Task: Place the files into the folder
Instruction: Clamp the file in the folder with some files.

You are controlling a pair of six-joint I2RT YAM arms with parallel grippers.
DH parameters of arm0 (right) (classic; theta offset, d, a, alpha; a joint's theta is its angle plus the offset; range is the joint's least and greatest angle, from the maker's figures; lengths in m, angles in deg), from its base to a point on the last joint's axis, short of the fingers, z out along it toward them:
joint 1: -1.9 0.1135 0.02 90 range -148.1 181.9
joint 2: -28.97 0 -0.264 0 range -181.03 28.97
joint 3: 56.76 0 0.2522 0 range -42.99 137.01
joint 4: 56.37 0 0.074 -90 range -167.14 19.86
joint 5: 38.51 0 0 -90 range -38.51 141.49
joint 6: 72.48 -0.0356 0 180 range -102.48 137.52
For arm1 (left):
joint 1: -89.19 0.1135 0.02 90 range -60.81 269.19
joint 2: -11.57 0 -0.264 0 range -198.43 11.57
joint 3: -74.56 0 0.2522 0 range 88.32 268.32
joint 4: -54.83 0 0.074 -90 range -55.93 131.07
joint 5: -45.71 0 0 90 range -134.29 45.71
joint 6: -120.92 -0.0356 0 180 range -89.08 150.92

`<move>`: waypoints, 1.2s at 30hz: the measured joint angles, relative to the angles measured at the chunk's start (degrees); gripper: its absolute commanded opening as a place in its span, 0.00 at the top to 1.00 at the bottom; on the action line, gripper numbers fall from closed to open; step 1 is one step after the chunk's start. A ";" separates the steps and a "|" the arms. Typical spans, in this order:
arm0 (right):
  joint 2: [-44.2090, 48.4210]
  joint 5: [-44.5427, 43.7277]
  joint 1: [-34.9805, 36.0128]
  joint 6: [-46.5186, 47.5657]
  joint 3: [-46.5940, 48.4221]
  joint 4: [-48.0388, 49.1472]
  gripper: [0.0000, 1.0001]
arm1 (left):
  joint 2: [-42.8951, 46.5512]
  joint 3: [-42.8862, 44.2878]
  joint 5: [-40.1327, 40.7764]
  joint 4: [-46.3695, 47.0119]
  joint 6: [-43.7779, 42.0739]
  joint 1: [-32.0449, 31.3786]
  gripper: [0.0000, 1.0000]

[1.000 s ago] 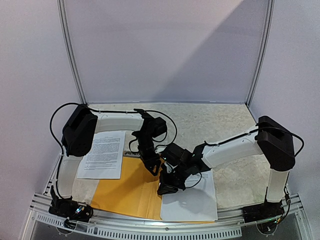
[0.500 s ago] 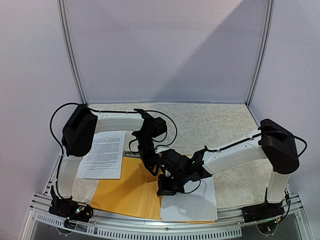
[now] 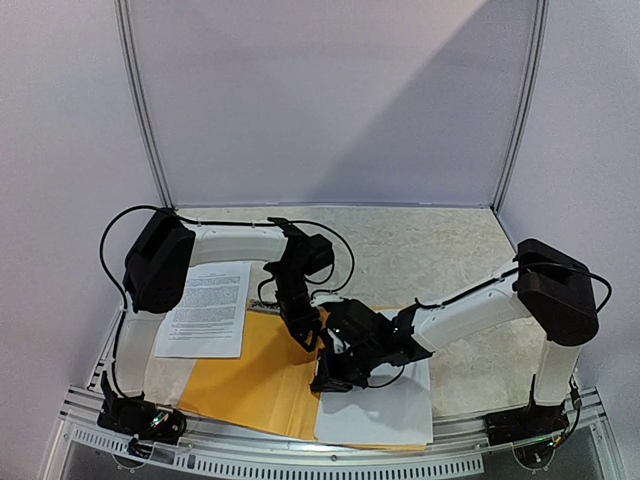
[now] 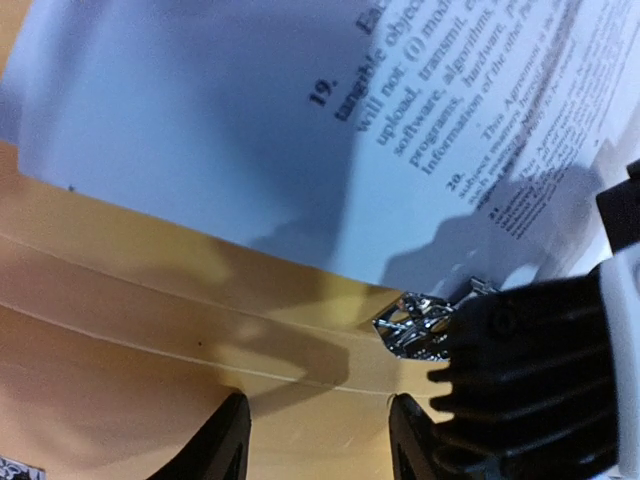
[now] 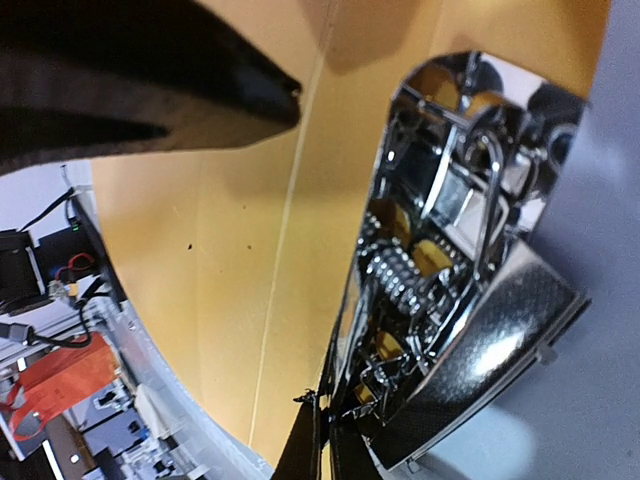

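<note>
Folder location: the folder lies open and flat at the near edge of the counter, between the two arm bases.
Files location: one sheet lies on the folder's right half, with its left edge near the spine. A second sheet lies partly on the counter and partly over the folder's far left corner.
Left gripper: the left gripper has its fingers apart over the folder's crease lines, with nothing between them.
Right gripper: the right gripper has its fingers brought together at the foot of the metal clip. Whether they pinch the clip's lever or only rest against it cannot be told from this angle.
Folder material: smooth orange-yellow plastic with a low sheen and straight moulded creases along the spine. Judged stiff enough to lie flat, and slick under a fingertip.
Clip: chromed and mirror-bright, with a coil spring and bent wire arms. Judged rigid, and likely to need firm force to raise.
Paper: thin white stock printed with small black numbered clauses. In the left wrist view its edge throws a shadow on the folder, so it appears slightly lifted there.
Handling: judged light and floppy, quick to slide on the plastic and easily creased. Best taken by a shallow pinch at a free edge or corner, or dragged flat under a pressing fingertip.
</note>
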State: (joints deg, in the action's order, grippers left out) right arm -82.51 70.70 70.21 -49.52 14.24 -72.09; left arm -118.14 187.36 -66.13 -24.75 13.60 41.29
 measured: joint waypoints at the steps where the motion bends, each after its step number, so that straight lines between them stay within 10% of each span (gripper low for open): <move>1: 0.00 1.20 -0.44 -0.39 -1.07 2.10 0.97 | 0.00 0.00 0.00 0.00 0.00 0.00 0.50; 13: -3.82 12.04 -3.26 -4.48 -5.75 18.43 0.95 | 0.00 0.02 0.02 0.02 0.00 0.00 0.50; 36: -1.29 5.03 -2.25 -10.82 -5.16 13.75 0.92 | 0.11 -0.02 -1.05 0.15 0.11 0.24 0.50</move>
State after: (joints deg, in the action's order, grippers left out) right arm -83.80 75.72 67.96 -60.34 9.08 -58.34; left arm -118.03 187.34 -67.18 -24.60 13.71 41.53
